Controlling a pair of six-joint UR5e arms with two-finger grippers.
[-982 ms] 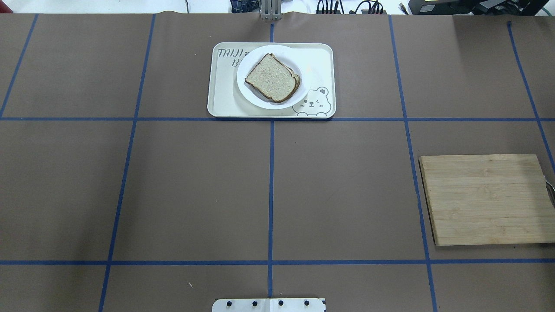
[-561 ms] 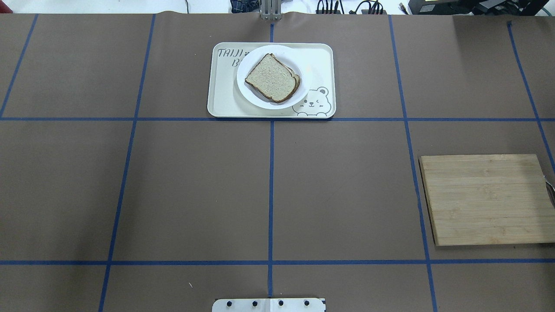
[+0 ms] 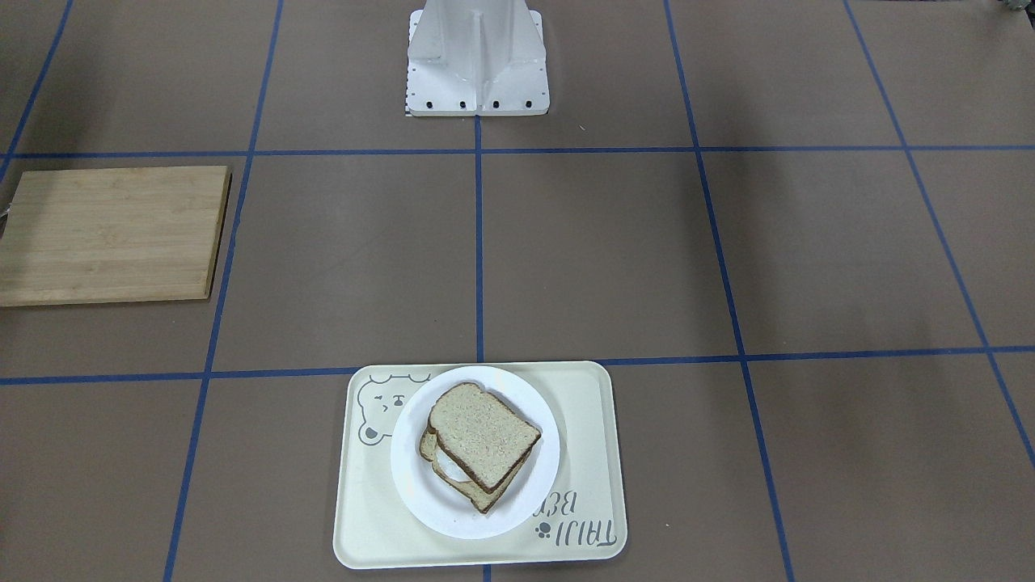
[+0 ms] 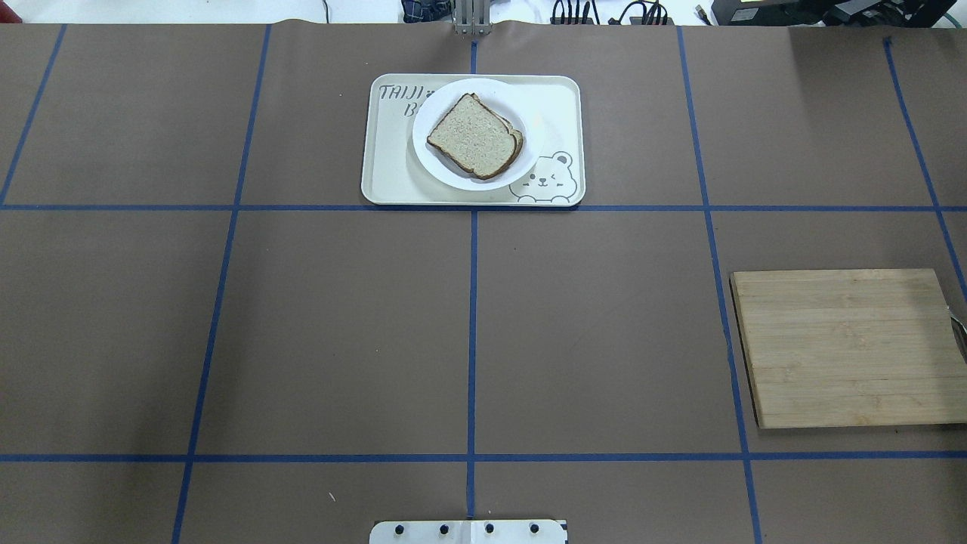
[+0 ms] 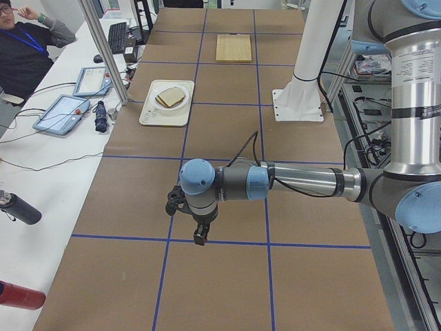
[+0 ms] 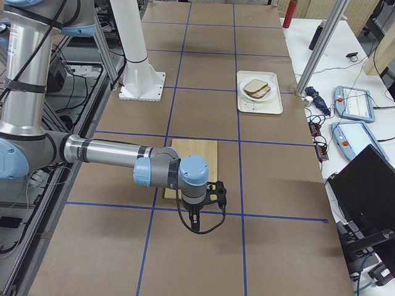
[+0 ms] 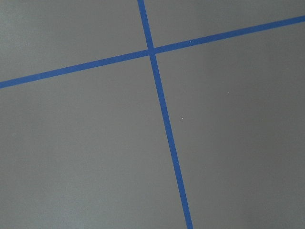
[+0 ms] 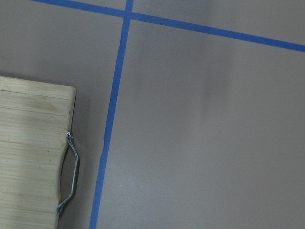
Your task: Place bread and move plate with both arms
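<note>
A plain slice of bread (image 4: 474,136) lies on top of another slice on the white plate (image 4: 442,170). The plate sits on the cream bear tray (image 4: 385,166) at the table's far middle. In the front view the bread (image 3: 483,436) covers a white layer and a lower slice on the plate (image 3: 453,513). My left gripper (image 5: 200,238) hangs well above bare table far to the left. My right gripper (image 6: 196,223) hangs past the cutting board's outer end. Both show only in the side views, so I cannot tell if they are open or shut.
A wooden cutting board (image 4: 846,347) with a metal handle (image 8: 71,174) lies at the right side. The robot's white base (image 3: 477,56) stands at the near middle edge. Blue tape lines cross the brown table. An operator and tablets are beyond the far edge.
</note>
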